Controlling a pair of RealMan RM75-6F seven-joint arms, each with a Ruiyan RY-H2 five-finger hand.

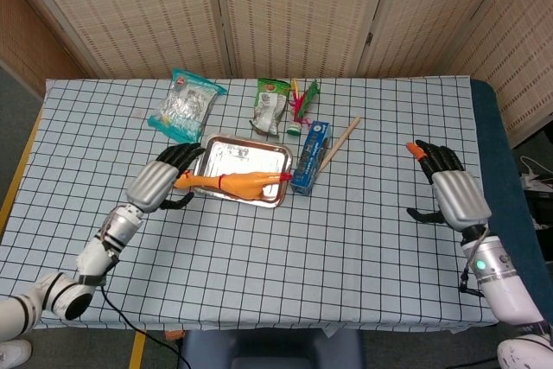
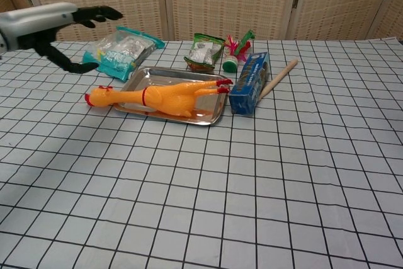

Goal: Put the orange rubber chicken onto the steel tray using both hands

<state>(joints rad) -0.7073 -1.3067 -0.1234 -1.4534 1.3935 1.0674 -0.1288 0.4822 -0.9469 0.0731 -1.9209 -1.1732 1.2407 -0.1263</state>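
The orange rubber chicken (image 2: 165, 97) (image 1: 238, 182) lies lengthwise on the front part of the steel tray (image 2: 157, 79) (image 1: 246, 155). Its head and neck (image 2: 101, 97) stick out past the tray's left rim onto the cloth, and its red feet point toward the blue box. My left hand (image 1: 161, 182) (image 2: 60, 22) hovers raised to the left of the chicken's head, fingers spread, holding nothing. My right hand (image 1: 451, 188) is far off at the table's right side, fingers apart and empty; the chest view does not show it.
A blue box (image 2: 249, 83) stands right against the tray's right side, with a wooden stick (image 2: 278, 79) beyond it. Snack bags (image 2: 119, 48) (image 2: 204, 51) and a feathered toy (image 2: 236, 48) lie behind the tray. The table's right edge (image 1: 492, 179) runs near my right hand.
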